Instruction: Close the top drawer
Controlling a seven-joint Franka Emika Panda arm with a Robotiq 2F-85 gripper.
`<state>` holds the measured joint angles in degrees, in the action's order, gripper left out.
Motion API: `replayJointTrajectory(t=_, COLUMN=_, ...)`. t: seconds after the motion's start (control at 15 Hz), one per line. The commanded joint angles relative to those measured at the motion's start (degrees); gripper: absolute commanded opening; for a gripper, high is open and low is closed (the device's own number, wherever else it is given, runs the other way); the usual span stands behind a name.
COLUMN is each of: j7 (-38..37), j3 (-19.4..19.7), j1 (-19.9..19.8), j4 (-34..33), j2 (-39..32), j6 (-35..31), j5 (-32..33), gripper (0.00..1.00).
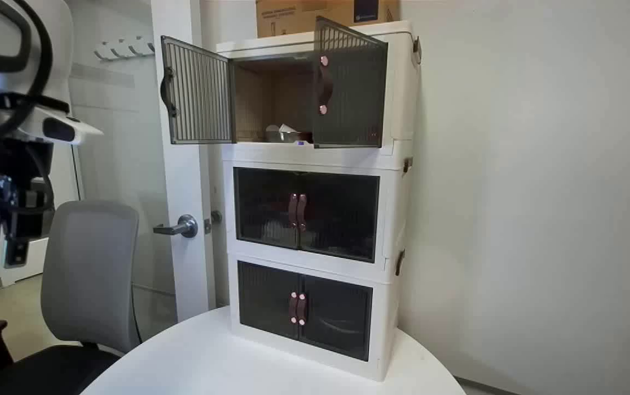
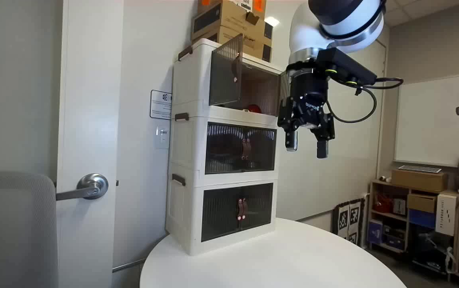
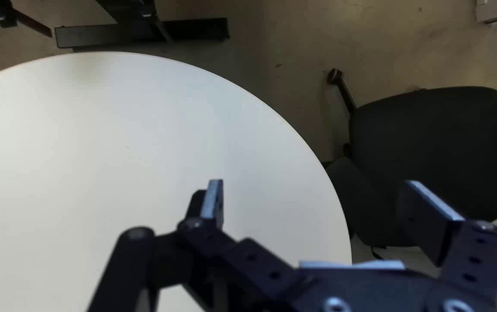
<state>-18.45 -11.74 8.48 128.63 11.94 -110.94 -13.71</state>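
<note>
The top drawer is the uppermost compartment of a white cabinet, with both smoky translucent doors swung open. In an exterior view its left door (image 1: 200,93) and right door (image 1: 348,99) stick out toward the camera, each with a dark reddish handle. In an exterior view a door (image 2: 225,76) stands out at the left, and the opposite door is partly hidden behind my gripper (image 2: 306,149). My gripper (image 1: 1,241) hangs fingers down in front of the cabinet, apart from the doors. In the wrist view the gripper (image 3: 317,195) is open and empty above the table edge; the top drawer is out of view.
Inside the top compartment lie a metal bowl (image 1: 285,135) and a red item (image 2: 254,108). The matching middle doors (image 1: 337,214) and lower doors (image 1: 337,312) are closed. Cardboard boxes (image 2: 237,30) sit on top. The cabinet stands on a round white table (image 3: 101,151). A chair (image 1: 90,263) stands beside it.
</note>
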Motion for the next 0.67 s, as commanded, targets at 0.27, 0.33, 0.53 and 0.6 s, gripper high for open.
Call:
replayJointTrajectory(t=0.27, j7=0.0, j3=0.2, j1=0.2, j4=-0.1, j2=0.0, j6=0.1, j5=0.1, gripper=1.00)
replayJointTrajectory(t=0.33, j7=0.0, j3=0.2, j1=0.2, j4=-0.1, j2=0.0, j6=0.1, j5=0.1, gripper=1.00)
replayJointTrajectory(t=0.53, j7=-1.3, j3=-0.2, j1=0.0, j4=0.6, j2=0.7, j6=-0.9, j5=1.4, gripper=1.00)
replayJointTrajectory(t=0.6, j7=-2.0, j3=-0.6, j1=-0.1, j4=1.4, j2=1.4, j6=-3.1, j5=3.4, gripper=1.00)
